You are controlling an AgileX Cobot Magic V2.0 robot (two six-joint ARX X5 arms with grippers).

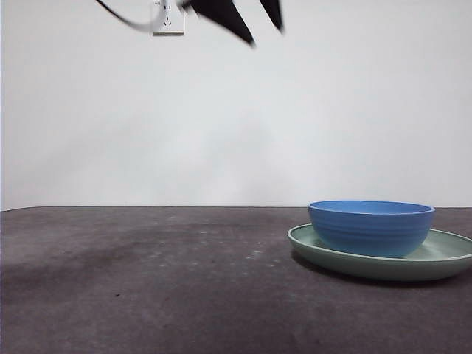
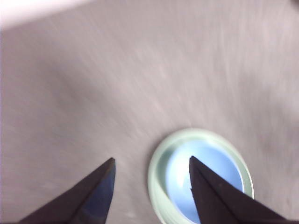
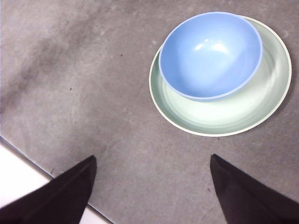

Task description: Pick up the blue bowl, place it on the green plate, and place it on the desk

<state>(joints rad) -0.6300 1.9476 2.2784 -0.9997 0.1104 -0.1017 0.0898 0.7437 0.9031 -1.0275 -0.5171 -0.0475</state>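
Front view: blue bowl [image 1: 371, 227] upright on green plate [image 1: 442, 258], set off-centre toward one side of it, both on the dark tabletop [image 1: 147, 287] at the right of the scene; left hand [image 1: 254, 28] high at the top edge, two black tips apart, holding nothing. Left wrist view (blurred): left hand [image 2: 152, 179] spread and empty, above and clear of the plate [image 2: 156, 168] with the bowl [image 2: 180, 179] in it. Right wrist view: right hand [image 3: 152, 179] spread wide, empty, over bare tabletop [image 3: 70, 70] near its edge, apart from bowl [image 3: 210, 53] and plate [image 3: 224, 116].
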